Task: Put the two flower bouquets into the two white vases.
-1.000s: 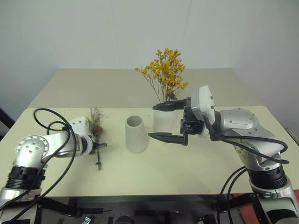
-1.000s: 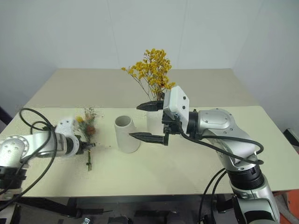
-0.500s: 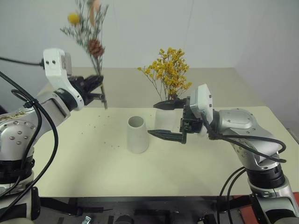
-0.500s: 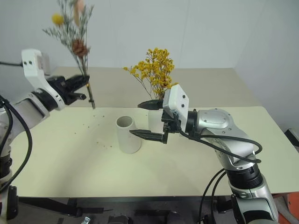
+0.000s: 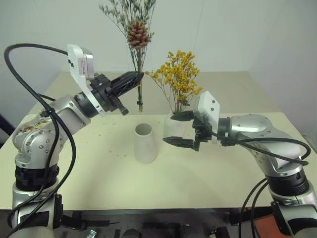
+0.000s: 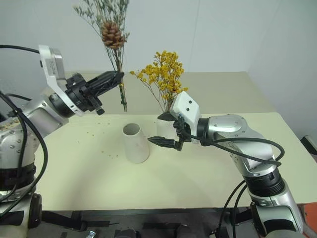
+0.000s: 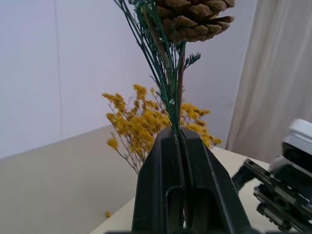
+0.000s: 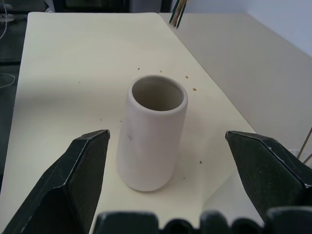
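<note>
Black fingers of the left gripper (image 5: 133, 78) are clenched on the thin stems of the mixed dried bunch (image 5: 134, 34), which stands upright in the upper centre-left of the head frame, its brown cone (image 5: 138, 33) and grey-green sprigs lifted high over the table (image 5: 99, 168) and its stem ends hanging below the fingertips. In the left wrist view the stems run between the two pressed fingers (image 7: 156, 187). The right gripper (image 5: 179, 130), right of centre in the frame, has its fingers spread wide and grasps nothing; it lies roughly level, pointing toward the picture's left, just in front of the second white vase (image 5: 173, 128). That vase holds the spray of yellow-orange blossoms (image 5: 179, 77), which rises at the centre of the frame. The cylinder vase (image 5: 145, 143) stands empty and upright on the cream table, just below the centre, near the right gripper's fingertips and apart from them; the right wrist view shows its open mouth (image 8: 157, 92) between the two parted fingers (image 8: 83, 168). Small dark crumbs (image 5: 106, 134) dot the tabletop at the vase's left.
</note>
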You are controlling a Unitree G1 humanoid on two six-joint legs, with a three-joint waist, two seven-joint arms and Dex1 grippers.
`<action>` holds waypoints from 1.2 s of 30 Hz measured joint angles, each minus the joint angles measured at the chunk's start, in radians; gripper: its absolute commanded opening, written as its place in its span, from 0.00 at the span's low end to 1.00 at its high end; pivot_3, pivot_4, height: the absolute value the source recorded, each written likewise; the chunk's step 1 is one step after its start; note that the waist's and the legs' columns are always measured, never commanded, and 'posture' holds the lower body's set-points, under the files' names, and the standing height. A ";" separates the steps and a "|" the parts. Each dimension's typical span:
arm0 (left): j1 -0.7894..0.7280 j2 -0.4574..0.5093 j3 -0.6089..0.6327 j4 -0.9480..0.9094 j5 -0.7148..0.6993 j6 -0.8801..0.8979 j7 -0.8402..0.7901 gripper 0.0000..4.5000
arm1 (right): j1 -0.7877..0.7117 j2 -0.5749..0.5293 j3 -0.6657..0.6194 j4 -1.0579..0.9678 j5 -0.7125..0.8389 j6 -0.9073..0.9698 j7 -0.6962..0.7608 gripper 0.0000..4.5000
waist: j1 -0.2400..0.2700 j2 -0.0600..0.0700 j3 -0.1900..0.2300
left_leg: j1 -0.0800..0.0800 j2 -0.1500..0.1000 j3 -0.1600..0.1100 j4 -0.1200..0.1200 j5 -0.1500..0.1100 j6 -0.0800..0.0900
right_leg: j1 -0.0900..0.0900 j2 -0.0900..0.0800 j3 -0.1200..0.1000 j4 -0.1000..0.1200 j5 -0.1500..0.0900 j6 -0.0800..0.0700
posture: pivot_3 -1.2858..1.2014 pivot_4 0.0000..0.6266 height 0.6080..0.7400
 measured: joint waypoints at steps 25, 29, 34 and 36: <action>0.258 -0.145 -0.045 -0.121 0.299 -0.078 -0.018 0.05 | -0.008 0.005 -0.002 -0.026 0.001 0.057 -0.046 1.00 | 0.001 0.000 0.000 | 0.000 0.000 0.000 0.000 0.000 0.000 | 0.000 0.000 0.000 -0.001 0.001 0.001 | 0.52 0.24 1.00; 0.269 -0.147 -0.051 -0.122 0.317 -0.078 -0.016 0.29 | -0.008 0.009 -0.002 -0.026 0.001 0.056 -0.046 1.00 | 0.000 0.000 0.000 | 0.000 0.000 0.000 0.000 0.000 0.000 | 0.000 0.000 0.000 -0.001 0.001 0.001 | 0.52 0.24 1.00; 0.315 -0.147 -0.041 -0.146 0.311 -0.075 -0.011 0.61 | -0.008 0.009 -0.002 -0.027 0.000 0.051 -0.047 1.00 | 0.000 0.000 0.000 | 0.000 0.000 0.000 0.000 0.000 0.000 | 0.000 0.000 0.000 -0.001 0.001 0.001 | 0.52 0.24 1.00; 0.335 -0.145 -0.025 -0.170 0.309 -0.073 -0.009 0.76 | -0.008 0.009 -0.002 -0.027 -0.001 0.048 -0.047 1.00 | 0.000 0.000 0.000 | 0.000 0.000 0.000 0.000 0.000 0.000 | 0.000 0.000 0.000 -0.001 0.001 0.001 | 0.52 0.24 1.00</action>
